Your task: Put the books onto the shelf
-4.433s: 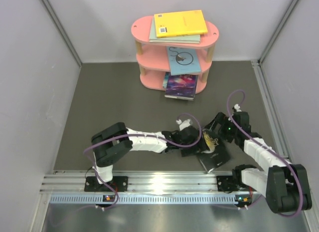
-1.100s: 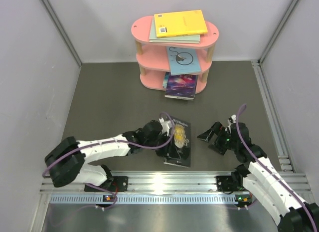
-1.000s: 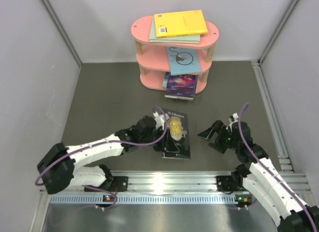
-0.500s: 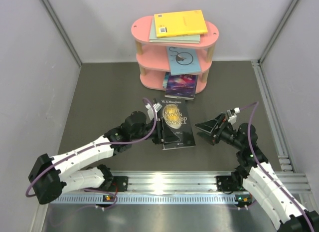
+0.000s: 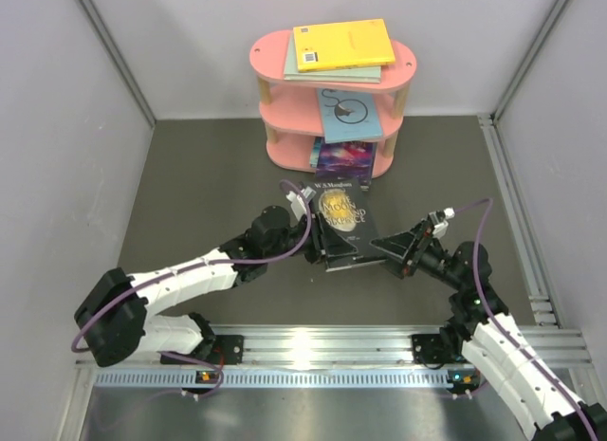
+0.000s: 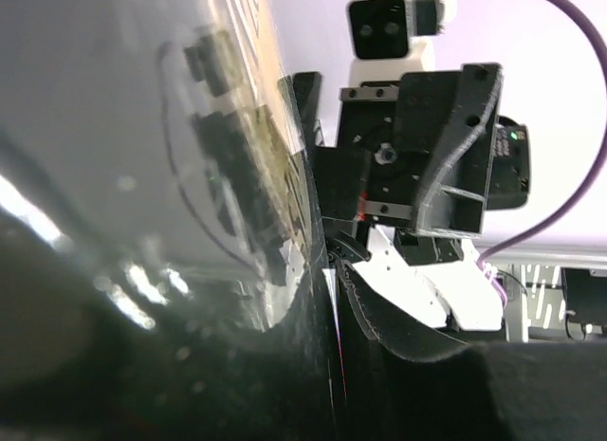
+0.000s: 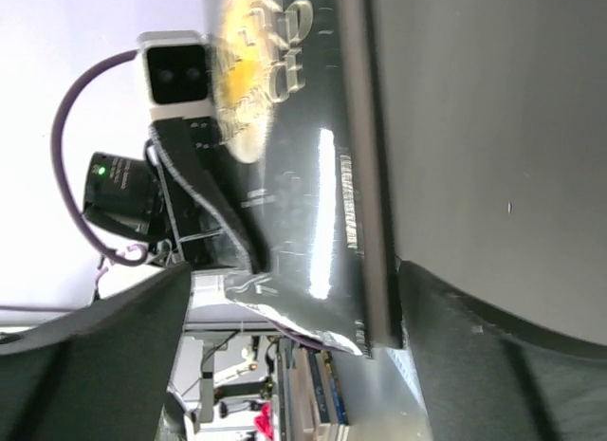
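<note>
Hold from two sides
One edge of the black book [image 5: 343,225] sat pinched in the left gripper [image 5: 311,237]; the right gripper [image 5: 391,251] straddled the opposite corner, jaws spread.

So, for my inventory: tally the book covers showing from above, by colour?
yellow book: 1
grey-green book: 1
light blue book: 1
purple book: 1
black book: 1
Total: 5; spines beside the purple book uncountable.
</note>
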